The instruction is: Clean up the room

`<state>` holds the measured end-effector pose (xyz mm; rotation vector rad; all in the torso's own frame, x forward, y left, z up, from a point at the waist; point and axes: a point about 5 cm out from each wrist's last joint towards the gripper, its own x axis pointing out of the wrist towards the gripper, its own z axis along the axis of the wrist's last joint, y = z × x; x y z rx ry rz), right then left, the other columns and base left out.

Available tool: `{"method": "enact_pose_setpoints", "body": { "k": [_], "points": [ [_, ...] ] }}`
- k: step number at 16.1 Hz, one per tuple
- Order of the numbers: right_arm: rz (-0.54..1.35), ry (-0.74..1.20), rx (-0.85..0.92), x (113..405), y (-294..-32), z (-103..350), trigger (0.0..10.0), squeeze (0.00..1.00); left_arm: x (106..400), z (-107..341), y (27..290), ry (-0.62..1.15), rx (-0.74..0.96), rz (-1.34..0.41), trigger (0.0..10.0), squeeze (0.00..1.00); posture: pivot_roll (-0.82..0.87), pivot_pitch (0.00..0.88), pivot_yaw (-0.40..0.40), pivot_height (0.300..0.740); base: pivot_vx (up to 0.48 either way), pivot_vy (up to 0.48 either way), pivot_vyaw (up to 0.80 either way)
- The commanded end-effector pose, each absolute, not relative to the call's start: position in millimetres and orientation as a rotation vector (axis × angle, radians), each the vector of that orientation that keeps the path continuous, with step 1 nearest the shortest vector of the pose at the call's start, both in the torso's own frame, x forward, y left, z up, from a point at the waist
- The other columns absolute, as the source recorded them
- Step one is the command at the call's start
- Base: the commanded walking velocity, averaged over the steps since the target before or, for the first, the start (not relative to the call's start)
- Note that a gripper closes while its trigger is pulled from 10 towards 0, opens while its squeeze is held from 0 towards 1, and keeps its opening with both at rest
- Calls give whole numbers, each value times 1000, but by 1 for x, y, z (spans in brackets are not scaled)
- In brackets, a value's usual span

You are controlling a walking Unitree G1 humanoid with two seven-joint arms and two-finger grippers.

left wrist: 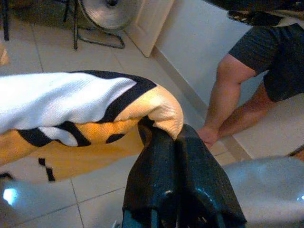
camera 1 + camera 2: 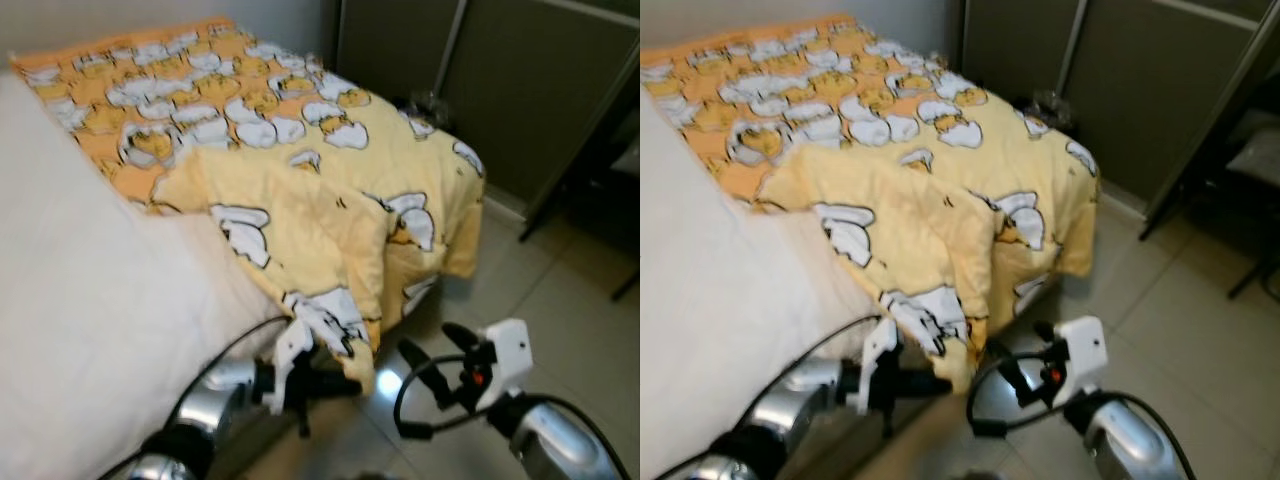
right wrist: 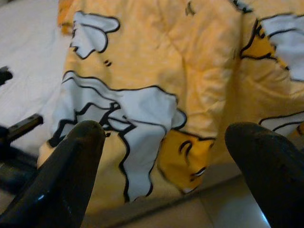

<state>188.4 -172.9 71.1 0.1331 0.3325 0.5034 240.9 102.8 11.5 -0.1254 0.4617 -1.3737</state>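
The yellow cartoon-print quilt (image 2: 300, 170) lies on the white mattress bed (image 2: 80, 330), its folded corner hanging over the near right edge. The left hand (image 2: 335, 383) pinches that corner (floor beneath); the right hand (image 2: 432, 352) is just right, apart.

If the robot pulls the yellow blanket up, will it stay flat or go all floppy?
Probably floppy: the yellow blanket already folds and droops over the bed. It looks puffy, likely light. The left pincer, shut on its corner, probably won't slip.

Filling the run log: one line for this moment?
left gripper: shut on blanket corner | right gripper: open, facing blanket | bed: blanket folded back
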Motion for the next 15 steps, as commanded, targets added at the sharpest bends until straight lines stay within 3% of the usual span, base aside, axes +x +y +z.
{"method": "enact_pose_setpoints", "body": {
  "k": [1,5,15],
  "points": [
    [520,339,132,186,-173,71,10000,0,238,10,107,471,-124,-1374,0,0,-204,23,-5,740,0,-480,0],
    [581,362,131,183,-170,70,10000,0,241,8,112,485,-126,-1293,0,0,-199,31,-8,740,0,-469,0],
    [635,404,123,178,-176,70,10000,0,228,-3,121,545,-91,-1319,0,0,-197,45,-12,740,0,0,0]
  ]
}}
